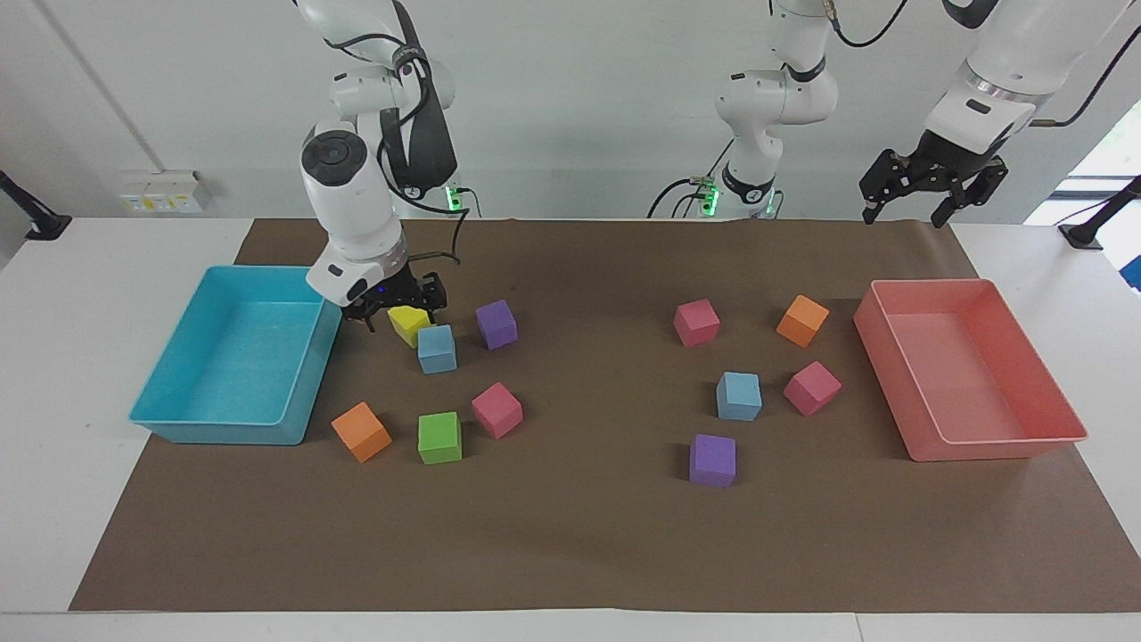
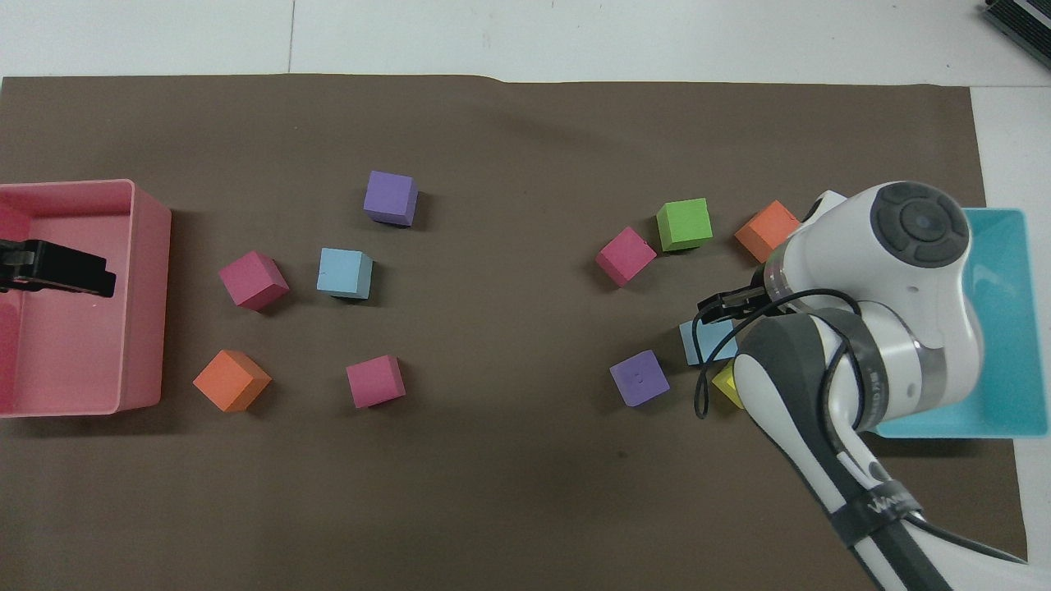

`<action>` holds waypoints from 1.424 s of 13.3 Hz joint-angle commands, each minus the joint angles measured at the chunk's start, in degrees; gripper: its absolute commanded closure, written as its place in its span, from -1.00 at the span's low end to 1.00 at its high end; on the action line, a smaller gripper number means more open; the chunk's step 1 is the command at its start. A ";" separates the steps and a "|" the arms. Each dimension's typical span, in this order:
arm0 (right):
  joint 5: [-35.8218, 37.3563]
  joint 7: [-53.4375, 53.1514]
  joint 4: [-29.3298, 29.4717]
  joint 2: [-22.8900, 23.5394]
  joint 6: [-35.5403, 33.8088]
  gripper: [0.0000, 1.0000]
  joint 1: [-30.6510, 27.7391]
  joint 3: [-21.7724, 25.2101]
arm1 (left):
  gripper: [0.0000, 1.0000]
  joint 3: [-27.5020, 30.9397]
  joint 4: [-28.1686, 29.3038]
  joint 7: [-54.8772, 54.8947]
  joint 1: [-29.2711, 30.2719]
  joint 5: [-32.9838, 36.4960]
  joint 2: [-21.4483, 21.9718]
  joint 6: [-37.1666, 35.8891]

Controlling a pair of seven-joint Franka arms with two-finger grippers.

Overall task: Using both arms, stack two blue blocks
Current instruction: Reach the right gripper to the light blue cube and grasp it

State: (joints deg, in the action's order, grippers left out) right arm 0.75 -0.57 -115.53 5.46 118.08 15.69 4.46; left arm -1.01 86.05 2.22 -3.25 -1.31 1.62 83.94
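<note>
while left gripper (image 1: 906, 207) waits open-jawed, right gripper (image 1: 398, 314) hovers above blue cube beside yellow cube (image 1: 408, 323), jaws open.

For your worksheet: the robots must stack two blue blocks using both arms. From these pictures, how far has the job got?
Done: nothing is stacked; both blue blocks sit on the brown mat, one beside the yellow cube, the other toward the left arm's end. In hand: the right gripper is open and above the first blue block, next to the yellow cube, holding nothing. The left gripper waits, open, raised by the pink tray. Left: grasp, carry, stack.
</note>
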 commanded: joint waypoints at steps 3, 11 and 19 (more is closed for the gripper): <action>-1.01 -0.30 -8.03 1.31 9.00 -1.00 0.04 0.02 | -1.00 -0.22 1.13 -0.11 -0.09 -0.36 1.19 -0.18; -4.60 1.19 -11.82 1.83 12.44 -1.00 -0.05 0.02 | -1.00 -0.22 1.22 -0.11 0.00 -0.36 1.19 -0.09; -5.23 2.60 -14.11 2.19 15.16 -1.00 -0.05 0.02 | -1.00 -0.40 1.66 0.32 -0.09 -0.45 1.37 0.35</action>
State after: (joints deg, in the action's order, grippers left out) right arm -3.31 0.28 -128.56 8.05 131.74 15.85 4.50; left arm -1.49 86.21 2.22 -3.26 -1.32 1.62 83.78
